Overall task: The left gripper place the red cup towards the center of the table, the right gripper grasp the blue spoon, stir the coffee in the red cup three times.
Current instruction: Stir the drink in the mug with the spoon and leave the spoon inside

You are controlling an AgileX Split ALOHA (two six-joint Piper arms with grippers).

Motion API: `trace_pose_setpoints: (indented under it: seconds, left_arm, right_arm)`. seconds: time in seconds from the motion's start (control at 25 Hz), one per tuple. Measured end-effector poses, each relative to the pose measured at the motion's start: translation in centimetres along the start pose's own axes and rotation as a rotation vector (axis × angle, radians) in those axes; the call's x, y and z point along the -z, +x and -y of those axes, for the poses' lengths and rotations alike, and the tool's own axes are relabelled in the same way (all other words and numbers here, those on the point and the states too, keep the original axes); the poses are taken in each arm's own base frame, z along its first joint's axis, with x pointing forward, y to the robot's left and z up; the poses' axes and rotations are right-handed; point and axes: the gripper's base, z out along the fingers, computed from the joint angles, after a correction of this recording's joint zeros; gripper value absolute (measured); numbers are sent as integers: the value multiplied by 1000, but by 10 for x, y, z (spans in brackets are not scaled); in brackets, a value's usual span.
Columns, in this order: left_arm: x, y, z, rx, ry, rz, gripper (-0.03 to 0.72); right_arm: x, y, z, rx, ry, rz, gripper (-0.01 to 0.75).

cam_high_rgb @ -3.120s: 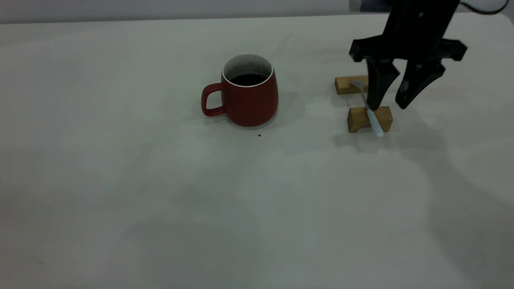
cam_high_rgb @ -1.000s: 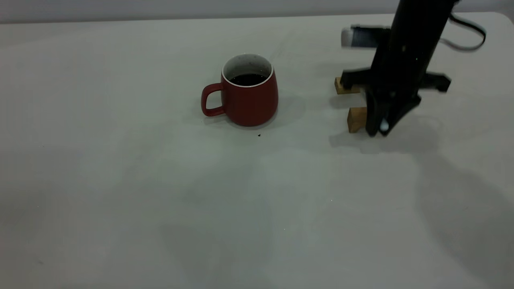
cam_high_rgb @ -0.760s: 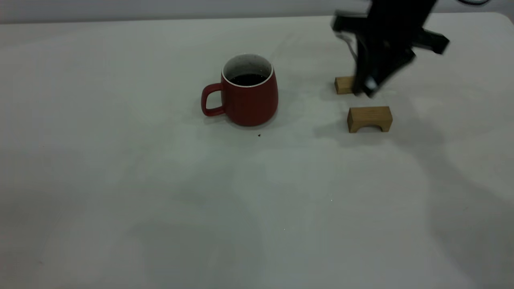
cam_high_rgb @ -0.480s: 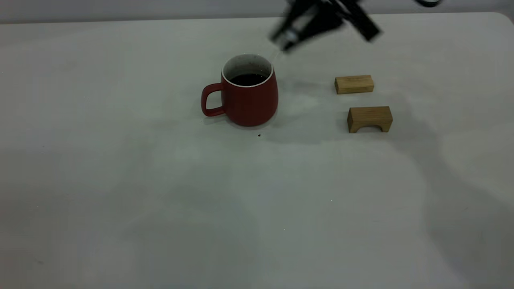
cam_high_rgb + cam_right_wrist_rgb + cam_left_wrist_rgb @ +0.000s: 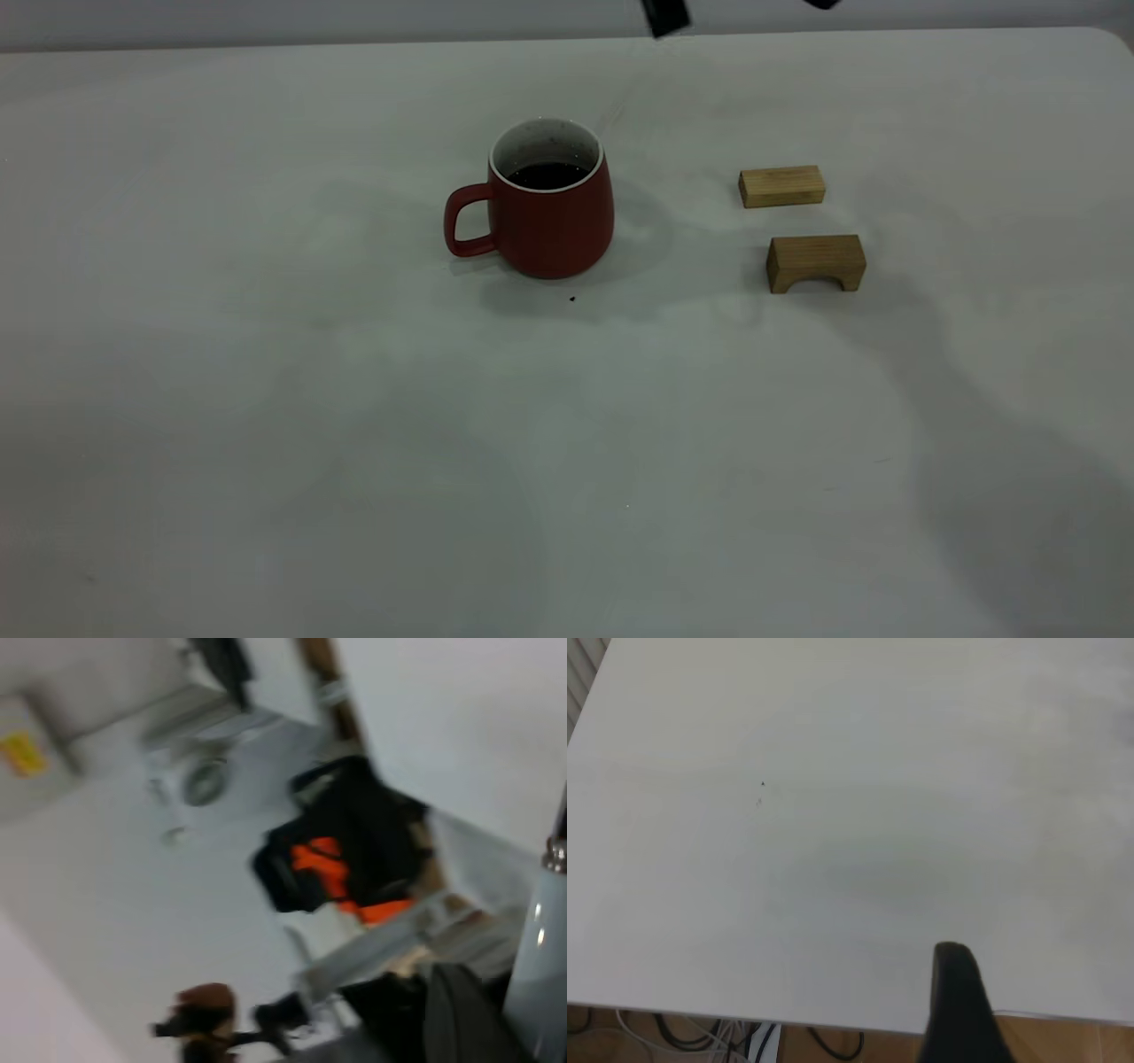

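Conceivably the right gripper [image 5: 500,997], clamped on the blue spoon [image 5: 542,939] above and beyond the red cup [image 5: 549,221] at mid-table [image 5: 354,399], could descend off-centre, knock the rim and spill the coffee [image 5: 547,175]; the left gripper [image 5: 957,1001] idles at the table's edge.

The left gripper [image 5: 957,1010] shows one tapered, matte black finger with a rounded tip.

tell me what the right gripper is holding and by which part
The right gripper holds the blue spoon, apparently by its pale blue handle.
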Motion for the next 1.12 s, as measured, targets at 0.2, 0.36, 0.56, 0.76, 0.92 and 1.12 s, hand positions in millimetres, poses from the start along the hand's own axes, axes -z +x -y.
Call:
trace_pose_setpoints:
  seconds: [0.2, 0.36, 0.56, 0.76, 0.92, 1.12]
  left_arm:
    - [0, 0, 0, 0, 0, 0, 551]
    - [0, 0, 0, 0, 0, 0, 551]
    - [0, 0, 0, 0, 0, 0, 551]
    - [0, 0, 0, 0, 0, 0, 551]
    - [0, 0, 0, 0, 0, 0, 551]
    - [0, 0, 0, 0, 0, 0, 551]
  right_arm:
    - [0, -4, -6, -242, -101, 19, 136]
    - [0, -5, -10, -569, -146, 5, 136]
    - [1, -6, -13, -891, -185, -21, 136]
    - [-7, -20, 3, -1004, -224, -35, 136]
    - [-24, -43, 43, -1070, -203, -23, 136]
    - [-35, -61, 86, -1133, -185, -6, 136]
